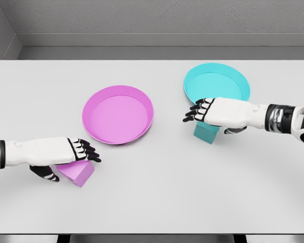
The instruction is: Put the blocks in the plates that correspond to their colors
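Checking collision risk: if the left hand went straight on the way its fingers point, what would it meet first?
Nothing close: left hand points right, passing below the pink plate; only bare table ahead.

Each robot hand covers its block — pink, cyan.

Two white arms; left hand and right hand white-backed with black fingers; a dark ribbed band rings the right forearm.

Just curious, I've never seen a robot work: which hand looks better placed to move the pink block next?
Left hand: it is right over the pink square block, beside the round pink plate. The right hand is far off, over the teal block.
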Controlling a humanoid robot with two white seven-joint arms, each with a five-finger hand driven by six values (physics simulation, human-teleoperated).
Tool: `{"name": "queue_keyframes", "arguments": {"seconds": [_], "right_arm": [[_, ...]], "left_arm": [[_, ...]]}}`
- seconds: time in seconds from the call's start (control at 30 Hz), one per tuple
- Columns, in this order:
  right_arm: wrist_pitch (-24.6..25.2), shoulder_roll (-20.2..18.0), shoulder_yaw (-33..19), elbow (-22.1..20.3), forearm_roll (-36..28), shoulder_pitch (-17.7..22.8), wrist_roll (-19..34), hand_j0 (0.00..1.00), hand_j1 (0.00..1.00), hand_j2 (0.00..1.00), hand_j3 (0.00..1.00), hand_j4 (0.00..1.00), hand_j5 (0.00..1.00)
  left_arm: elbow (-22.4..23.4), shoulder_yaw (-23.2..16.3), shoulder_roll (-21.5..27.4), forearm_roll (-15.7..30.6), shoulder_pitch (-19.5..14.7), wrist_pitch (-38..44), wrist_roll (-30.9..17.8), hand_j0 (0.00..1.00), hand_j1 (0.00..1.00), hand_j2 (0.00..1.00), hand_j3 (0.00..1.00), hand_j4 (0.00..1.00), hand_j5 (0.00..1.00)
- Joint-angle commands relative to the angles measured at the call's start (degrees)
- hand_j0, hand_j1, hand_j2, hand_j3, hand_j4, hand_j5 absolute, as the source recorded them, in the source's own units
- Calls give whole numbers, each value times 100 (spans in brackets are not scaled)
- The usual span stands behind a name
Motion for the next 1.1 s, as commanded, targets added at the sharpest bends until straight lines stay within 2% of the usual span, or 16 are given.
{"name": "queue_keyframes", "arguments": {"seconds": [0.0, 0.23, 0.3, 0.63, 0.67, 0.77, 0.9, 1.07], "right_arm": [[14, 34, 76, 91, 1, 0, -2, 100, 100, 100, 100, 100, 100], [14, 52, 182, 267, 132, 0, -2, 100, 100, 100, 100, 100, 100], [14, 52, 191, 284, 132, 0, -2, 100, 100, 100, 100, 100, 100], [14, 157, 226, 407, 273, -70, -2, 100, 100, 100, 100, 100, 100], [14, 184, 235, 416, 299, -105, -2, 100, 100, 100, 100, 100, 100], [14, 245, 235, 548, 317, -141, -2, 100, 100, 100, 100, 100, 100], [14, 307, 287, 618, 431, -149, -2, 100, 100, 100, 100, 100, 100], [14, 351, 331, 627, 431, -185, -2, 100, 100, 100, 100, 100, 100]], "left_arm": [[13, -37, -6, 24, -9, 86, 2, 100, 100, 100, 100, 100, 100], [4, -55, -94, 15, -35, 113, 2, 100, 100, 100, 100, 100, 100], [4, -55, -120, -196, -35, 104, 11, 90, 90, 90, 90, 90, 90], [-22, -72, -120, -213, -35, 25, 11, 60, 60, 60, 60, 60, 60], [-22, -72, -120, -213, -35, -27, 11, 54, 54, 54, 54, 54, 54], [-22, -72, -120, -213, -35, -107, 11, 49, 49, 49, 49, 49, 49], [-22, -55, -103, -187, -132, -126, 28, 46, 46, 46, 46, 46, 46], [-22, -28, -85, -169, -439, -126, 28, 40, 40, 40, 40, 40, 40]]}}
